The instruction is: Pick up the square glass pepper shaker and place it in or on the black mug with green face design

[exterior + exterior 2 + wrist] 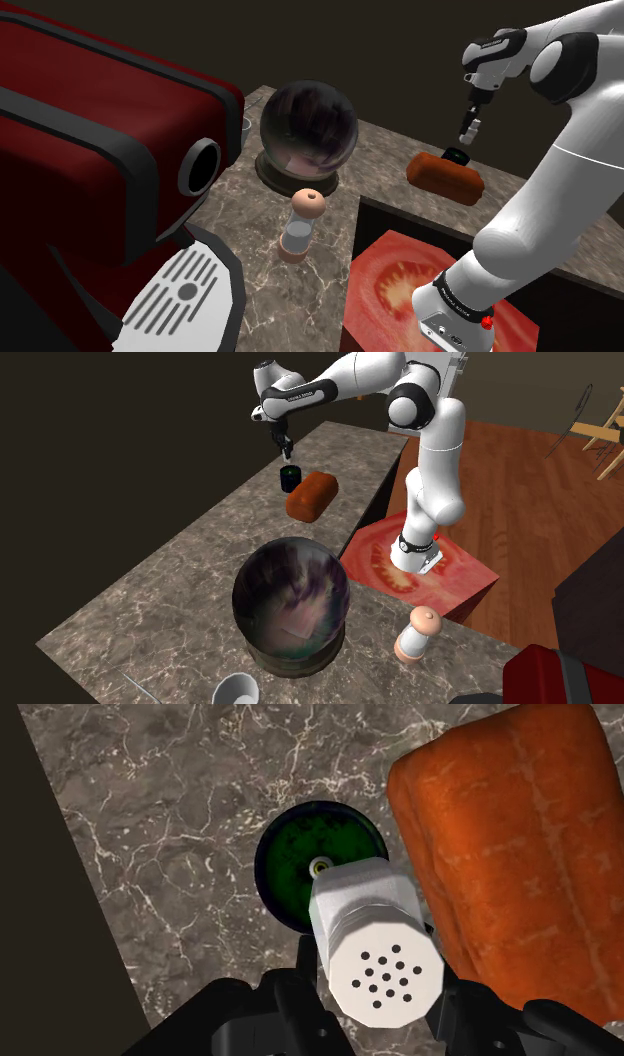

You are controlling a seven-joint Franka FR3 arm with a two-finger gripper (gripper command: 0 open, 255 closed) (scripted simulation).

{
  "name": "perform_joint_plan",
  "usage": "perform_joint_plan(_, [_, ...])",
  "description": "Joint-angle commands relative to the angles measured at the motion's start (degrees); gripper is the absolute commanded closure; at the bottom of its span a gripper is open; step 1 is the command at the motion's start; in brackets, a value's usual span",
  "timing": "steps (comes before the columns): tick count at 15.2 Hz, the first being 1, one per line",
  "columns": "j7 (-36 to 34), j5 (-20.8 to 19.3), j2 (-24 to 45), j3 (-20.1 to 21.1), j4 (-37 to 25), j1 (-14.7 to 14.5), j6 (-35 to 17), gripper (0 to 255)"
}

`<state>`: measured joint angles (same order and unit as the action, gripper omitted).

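The pepper shaker (pixel 365 919), a pale, flat-sided little bottle with a perforated cap, hangs in mid-air pinched between the two black fingers of the tool (pixel 372 982), its cap turned up toward the wrist camera and its base pointing down at the black mug (pixel 295 874). In the wrist view we see the mug's green-tinted inside past the shaker's lower end, so the shaker sits above the mug's mouth, a little toward the loaf side, and clear of the rim.

We judge the shaker light and stiff, with smooth faces that could slide in a loose pinch. If it is glass, as the task says, it would not take a drop kindly. The opposed flat sides at mid-body, where the fingers now press, look to us like the sound place to hold it. The mug's mouth seems only somewhat wider than the shaker, so a low, centred release would suit.

Just beside the mug lies an orange-brown loaf (pixel 510 854) on the marbled table (pixel 150 834). Well apart, in the shoulder view, stand a crystal ball (pixel 307 128), a peach-topped grinder (pixel 304 225) and a red machine (pixel 90 150). The white arm (pixel 560 150) rises from a stand (pixel 400 285) bearing a tomato picture.
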<state>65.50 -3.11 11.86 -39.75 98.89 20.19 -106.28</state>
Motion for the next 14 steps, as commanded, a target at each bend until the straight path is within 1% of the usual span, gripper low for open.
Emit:
perform_joint_plan(1, [-0.01,0.19,0.33,0.05,1.20,0.08,-1.50,255])
perform_joint_plan(9, [-0.08,1.18,2.03,0.40,5.58,0.39,-7.23,255])
perform_joint_plan(14, [-0.08,1.18,2.03,0.40,5.58,0.39,-7.23,255])
